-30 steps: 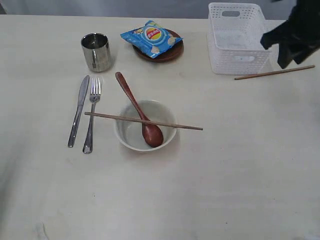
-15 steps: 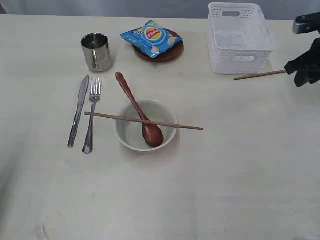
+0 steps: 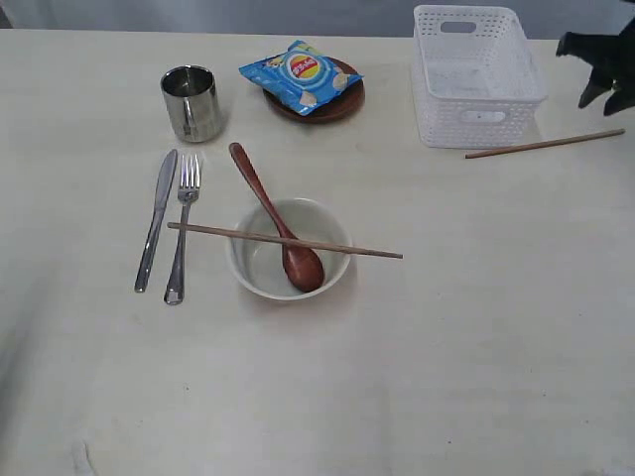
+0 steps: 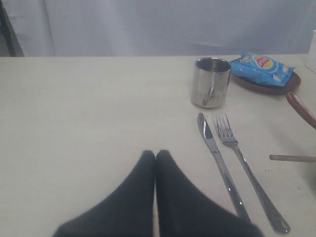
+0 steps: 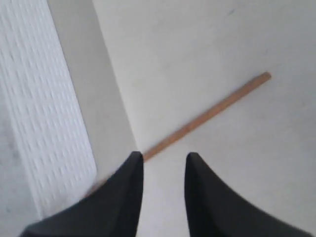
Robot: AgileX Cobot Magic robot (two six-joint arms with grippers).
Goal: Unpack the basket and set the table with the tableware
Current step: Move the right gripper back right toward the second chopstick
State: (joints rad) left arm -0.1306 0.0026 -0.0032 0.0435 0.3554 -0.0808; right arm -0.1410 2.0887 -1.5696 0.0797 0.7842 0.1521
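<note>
The white basket (image 3: 474, 114) stands at the table's far right; the exterior view shows nothing inside it. One chopstick (image 3: 544, 145) lies flat on the table (image 3: 446, 347) just in front of it. My right gripper (image 3: 598, 102) hangs open above and behind that chopstick's right end, with nothing between its fingers. In the right wrist view the chopstick (image 5: 212, 112) runs beyond the right gripper (image 5: 163, 157), beside the basket wall (image 5: 39, 113). The left gripper (image 4: 156, 154) is shut and empty, near the knife (image 4: 217, 158) and fork (image 4: 242, 163); it is outside the exterior view.
A bowl (image 3: 260, 268) holds a wooden spoon (image 3: 260, 193), with a second chopstick (image 3: 372, 253) across its rim. Knife (image 3: 157, 218) and fork (image 3: 183, 226) lie left of it. A steel cup (image 3: 190, 102) and a brown plate (image 3: 342, 107) under a blue chip bag (image 3: 300, 75) stand behind.
The right gripper moved toward the far right corner and is now lower than before. The chopstick lies where it was. The left arm has not visibly moved.
</note>
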